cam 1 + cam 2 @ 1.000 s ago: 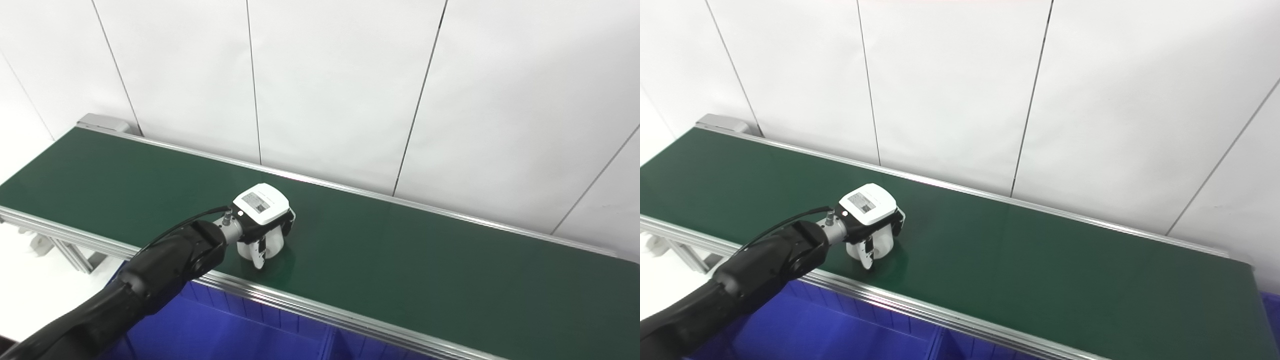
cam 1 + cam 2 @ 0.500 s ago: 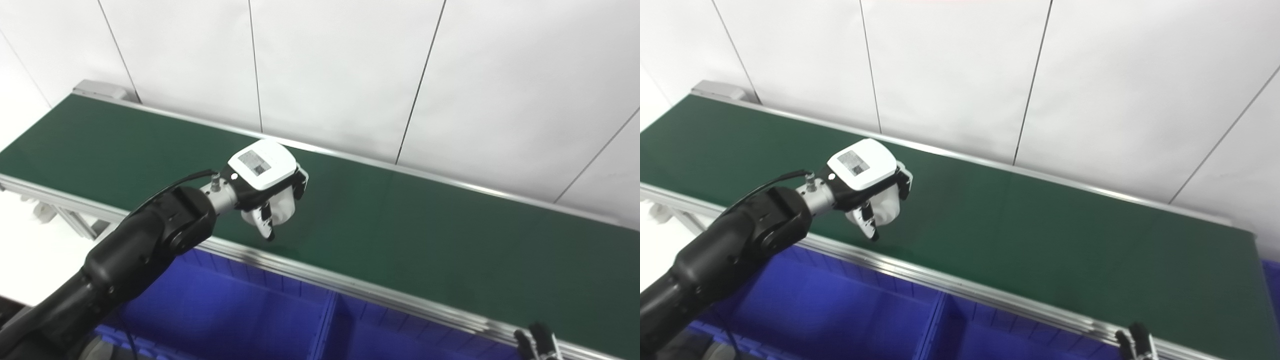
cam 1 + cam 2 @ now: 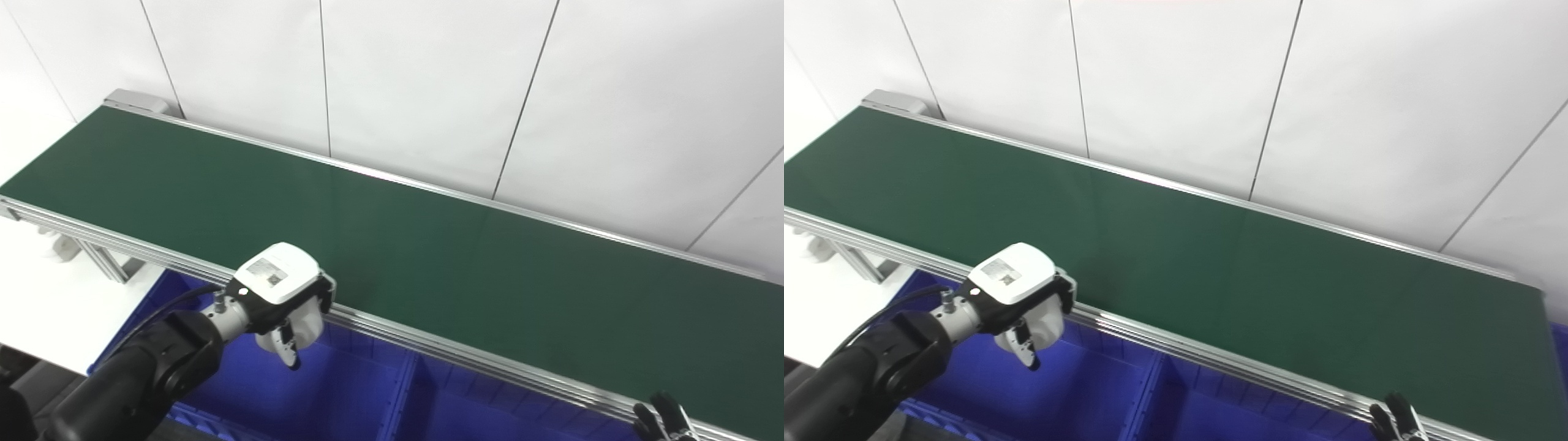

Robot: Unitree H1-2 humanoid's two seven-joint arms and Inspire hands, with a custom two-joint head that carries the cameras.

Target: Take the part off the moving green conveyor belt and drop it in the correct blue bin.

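My left hand (image 3: 283,304) is shut on a white rounded part (image 3: 307,323) and holds it in the air over the left blue bin (image 3: 343,398), just in front of the belt's near rail. The part is mostly hidden under the hand's white back plate; it also shows in the right eye view (image 3: 1046,326). The green conveyor belt (image 3: 392,245) carries nothing. Only the fingertips of my right hand (image 3: 664,416) show at the bottom right edge, also in the right eye view (image 3: 1396,419); they look apart.
A second blue bin (image 3: 490,419) sits to the right of the first, split by a divider. The belt's aluminium rail (image 3: 465,361) runs between belt and bins. White wall panels stand behind the belt. A white table surface (image 3: 55,306) lies at the left.
My left hand has carried the white part off the belt, back toward me and down, and now holds it over the left blue bin. The camera view has also shifted.
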